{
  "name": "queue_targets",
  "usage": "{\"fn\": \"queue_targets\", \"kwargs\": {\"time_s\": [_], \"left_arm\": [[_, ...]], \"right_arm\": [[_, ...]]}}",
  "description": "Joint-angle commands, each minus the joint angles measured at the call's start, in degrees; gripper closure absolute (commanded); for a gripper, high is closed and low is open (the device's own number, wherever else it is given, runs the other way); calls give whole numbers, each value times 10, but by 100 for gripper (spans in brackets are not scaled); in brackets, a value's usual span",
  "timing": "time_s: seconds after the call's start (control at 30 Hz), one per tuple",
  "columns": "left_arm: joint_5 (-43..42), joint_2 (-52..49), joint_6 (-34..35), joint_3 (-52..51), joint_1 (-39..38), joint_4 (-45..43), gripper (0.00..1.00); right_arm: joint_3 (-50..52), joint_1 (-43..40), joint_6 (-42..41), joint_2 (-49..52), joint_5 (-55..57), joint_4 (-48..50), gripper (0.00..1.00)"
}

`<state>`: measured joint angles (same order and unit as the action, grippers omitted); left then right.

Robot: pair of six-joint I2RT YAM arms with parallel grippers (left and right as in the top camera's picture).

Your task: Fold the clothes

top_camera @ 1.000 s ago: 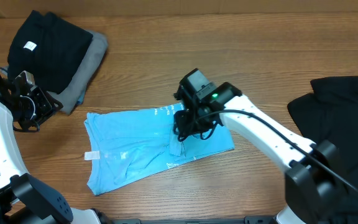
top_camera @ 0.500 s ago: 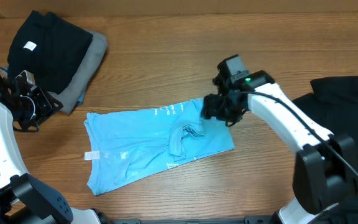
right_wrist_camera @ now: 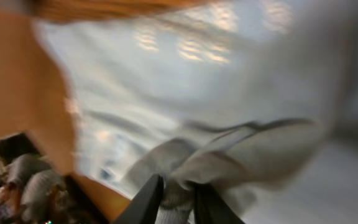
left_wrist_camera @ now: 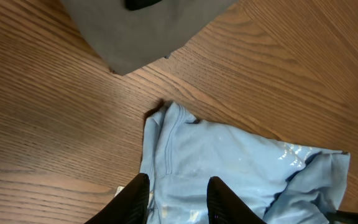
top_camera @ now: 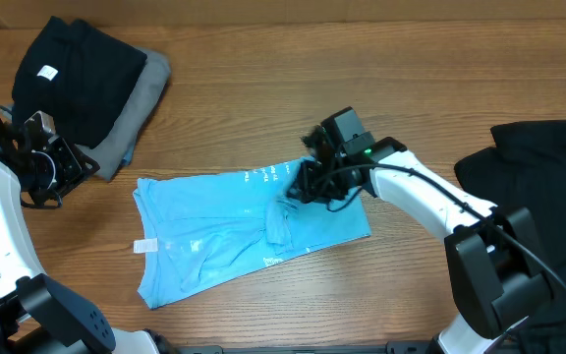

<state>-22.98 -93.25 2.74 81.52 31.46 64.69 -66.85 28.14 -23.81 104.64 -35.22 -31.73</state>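
Clothes (top_camera: 204, 241): one blue shirt (left_wrist_camera: 229, 162), two black pieces (top_camera: 72, 69), one grey piece (top_camera: 136, 113); right tool (right_wrist_camera: 176, 193) pinches shirt, left tool (left_wrist_camera: 176, 196) spread

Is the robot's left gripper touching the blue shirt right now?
Apart. The overhead view shows a strip of bare table between the left gripper and the nearest edge of the blue shirt.

right claw (top_camera: 303, 187) swings back onto the light blue T-shirt (top_camera: 204, 241), upper right part, jaws narrowing on a bunched fold

Brown wood-grain table (top_camera: 263, 88), even light, faint sheen
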Motion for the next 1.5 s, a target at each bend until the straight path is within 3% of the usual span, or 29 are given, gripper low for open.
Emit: {"fn": "queue_targets", "kwargs": {"time_s": [0.0, 0.07, 0.1, 0.17, 0.27, 0.4, 0.47, 0.63, 0.73, 0.8, 1.0, 1.2, 1.3, 1.47], "left_arm": [[-9, 5, -15, 13, -4, -2, 66], [-9, 5, -15, 13, -4, -2, 66], [-9, 5, -15, 13, -4, -2, 66], [-9, 5, -15, 13, -4, -2, 66], [-9, 5, -15, 13, -4, -1, 62], [-9, 5, -15, 13, -4, -2, 60], [-9, 5, -15, 13, -4, -2, 59], [-9, 5, -15, 13, -4, -2, 60], [-10, 5, -15, 13, -4, -2, 60], [-11, 5, -15, 13, -4, -1, 60], [-11, 5, -15, 13, -4, 8, 60], [-10, 5, -15, 13, -4, 16, 60], [-10, 5, -15, 13, -4, 17, 60], [-8, 5, -15, 13, -4, 17, 59]], "right_arm": [[-1, 29, 0, 2, -130, 82, 81], [-1, 40, 0, 2, -155, 138, 77], [-5, 44, -1, 2, -159, 153, 61], [-11, 44, 0, 2, -159, 151, 45], [-19, 29, 0, -2, -159, 123, 40], [-19, -5, 0, -9, -157, 61, 47], [-19, -17, 0, -9, -134, 13, 56], [-17, -5, -5, -9, -20, -104, 64], [-17, 24, -67, -9, 83, -140, 70], [-15, 48, -99, -9, 123, -139, 79], [-1, 139, -151, 2, 133, -61, 82], [-10, 197, -73, 12, 40, 0, 96], [-39, 177, -43, -1, 37, -49, 95], [-84, 122, 18, -41, 92, -151, 73]]}}
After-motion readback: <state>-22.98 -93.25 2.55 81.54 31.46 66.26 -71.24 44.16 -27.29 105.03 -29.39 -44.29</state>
